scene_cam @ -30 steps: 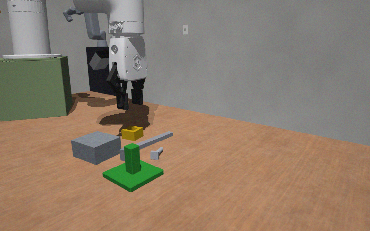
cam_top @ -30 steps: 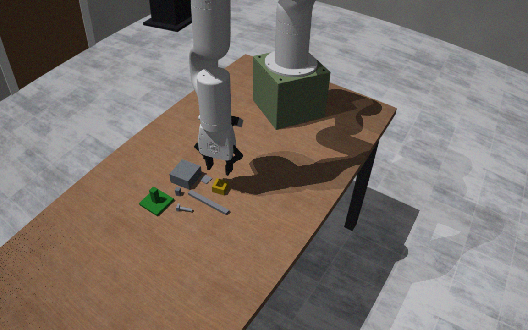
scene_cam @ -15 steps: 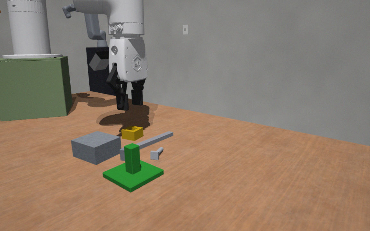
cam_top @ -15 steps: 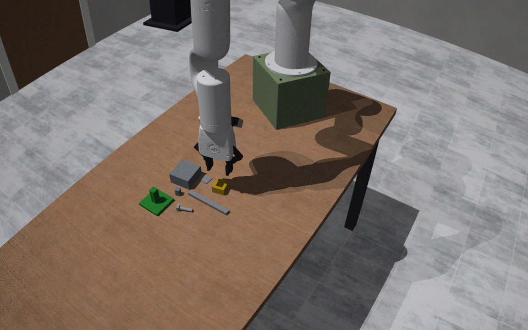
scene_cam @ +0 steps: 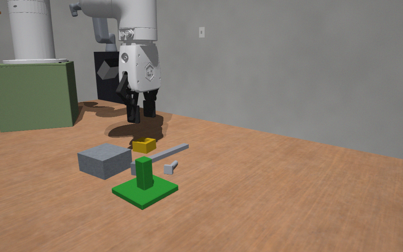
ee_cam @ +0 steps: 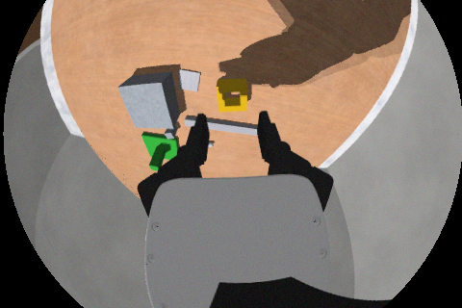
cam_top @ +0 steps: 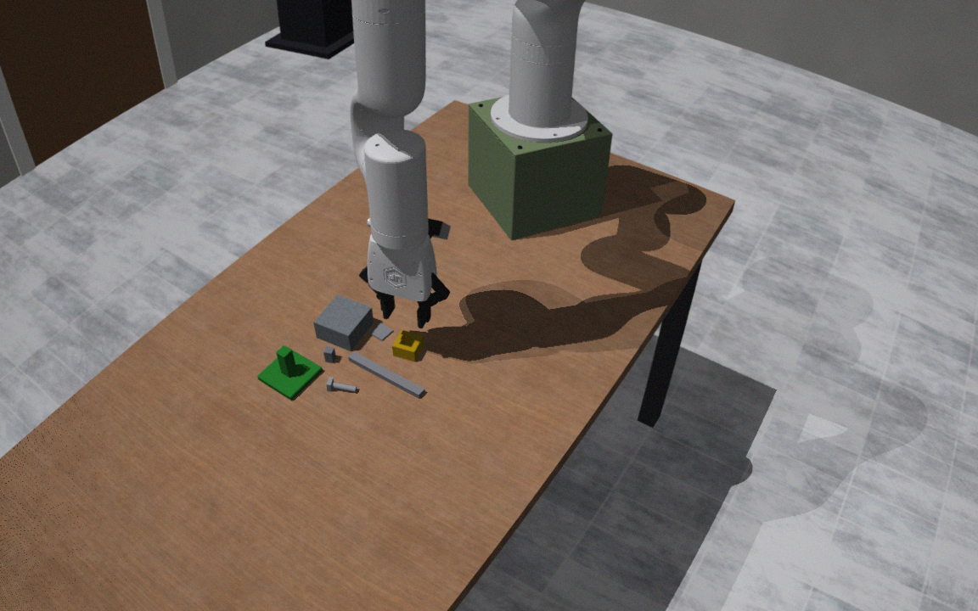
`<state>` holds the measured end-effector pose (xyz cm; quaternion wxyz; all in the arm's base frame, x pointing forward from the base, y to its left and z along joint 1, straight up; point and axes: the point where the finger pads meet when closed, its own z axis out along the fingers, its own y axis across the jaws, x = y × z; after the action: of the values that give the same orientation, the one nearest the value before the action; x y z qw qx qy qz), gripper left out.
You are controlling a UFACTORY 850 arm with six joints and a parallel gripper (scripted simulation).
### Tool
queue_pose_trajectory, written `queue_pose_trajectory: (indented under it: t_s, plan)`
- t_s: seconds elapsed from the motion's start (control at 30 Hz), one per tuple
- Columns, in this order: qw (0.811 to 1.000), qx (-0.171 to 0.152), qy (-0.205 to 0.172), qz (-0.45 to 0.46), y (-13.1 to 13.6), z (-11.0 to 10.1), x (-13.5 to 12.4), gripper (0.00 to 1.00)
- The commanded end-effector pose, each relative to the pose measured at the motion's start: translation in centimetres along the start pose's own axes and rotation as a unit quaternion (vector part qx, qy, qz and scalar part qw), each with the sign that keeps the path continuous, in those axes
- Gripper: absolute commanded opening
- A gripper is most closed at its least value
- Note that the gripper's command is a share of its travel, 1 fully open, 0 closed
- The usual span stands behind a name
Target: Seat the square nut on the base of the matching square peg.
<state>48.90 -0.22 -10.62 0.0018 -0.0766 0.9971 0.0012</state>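
Note:
The yellow square nut (cam_top: 407, 345) (scene_cam: 144, 144) (ee_cam: 233, 95) lies flat on the table. The green square peg (cam_top: 287, 360) (scene_cam: 143, 173) (ee_cam: 158, 156) stands upright on its flat green base (cam_top: 289, 378) (scene_cam: 145, 193), some way from the nut. My gripper (cam_top: 404, 312) (scene_cam: 140, 114) (ee_cam: 232, 122) points straight down, open and empty. It hangs above the table, a little behind and above the nut.
A large grey block (cam_top: 343, 322) (scene_cam: 104, 160) (ee_cam: 148, 99), a small grey plate (cam_top: 382, 331) (ee_cam: 191, 79), a small grey cube (cam_top: 329, 353), a long grey bar (cam_top: 386, 373) (scene_cam: 168, 151) (ee_cam: 225, 126) and a grey bolt (cam_top: 341, 386) (scene_cam: 170, 167) lie between nut and peg. The arm's green pedestal (cam_top: 538, 170) (scene_cam: 32, 95) stands behind.

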Motion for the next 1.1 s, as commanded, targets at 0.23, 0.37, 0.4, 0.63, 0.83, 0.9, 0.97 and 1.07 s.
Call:
queue_pose_trajectory:
  t_s: [0.23,0.37,0.4,0.63,0.83,0.9,0.97,1.07]
  plan:
    - [1.000,0.002,0.000,0.000,-0.1,0.7,-0.1,0.60]
    - [1.000,0.003,0.001,0.000,-0.1,1.1,-0.2,0.60]
    - [1.000,0.003,0.001,0.000,-0.1,1.2,-0.2,0.60]
    - [1.000,0.004,0.002,0.000,-0.2,1.9,-0.2,0.60]
    - [1.000,0.005,0.002,0.000,-0.2,2.3,-0.2,0.60]
    - [1.000,0.005,0.002,0.000,-0.2,2.5,-0.3,0.60]
    - [1.000,0.005,0.002,0.000,-0.2,2.7,-0.3,0.60]
    - [1.000,0.006,0.002,0.000,-0.3,3.1,-0.3,0.60]
